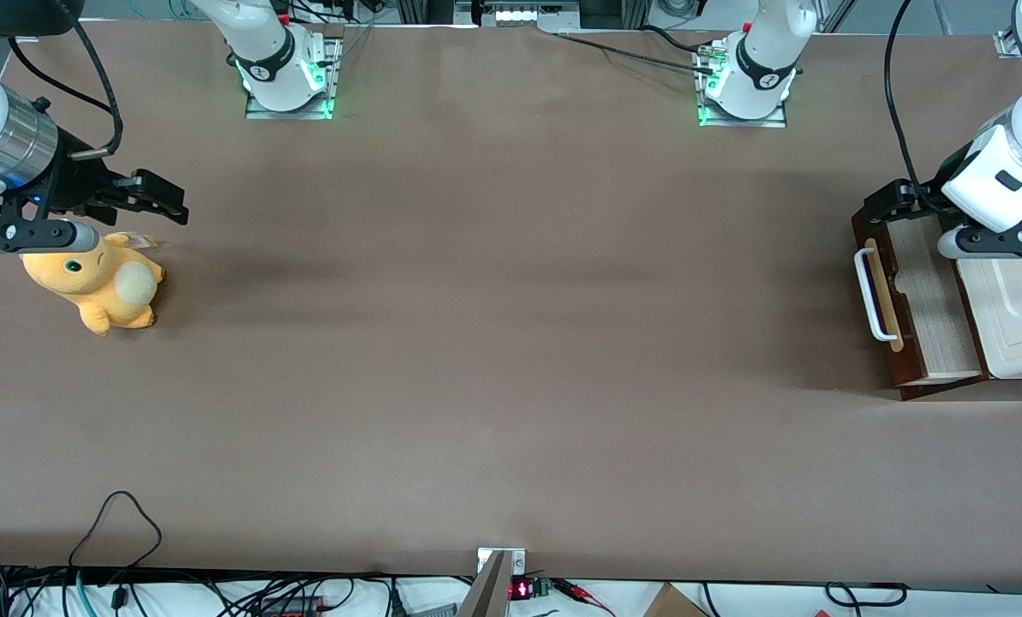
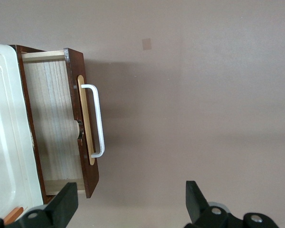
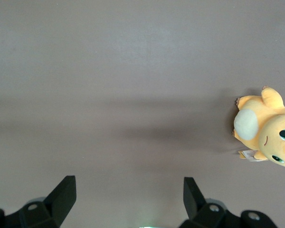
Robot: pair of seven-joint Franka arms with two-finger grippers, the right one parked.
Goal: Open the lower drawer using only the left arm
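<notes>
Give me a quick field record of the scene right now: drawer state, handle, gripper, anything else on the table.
lower drawer: pulled out, pale inside showing, nothing seen inside
handle: white bar on the light wood strip, nothing gripping it
gripper: open, raised above the table by the drawer front, clear of the handle
cream-white panel: on top of the cabinet, above the open drawer
plush toy: orange, lying toward the parked arm's end of the table
</notes>
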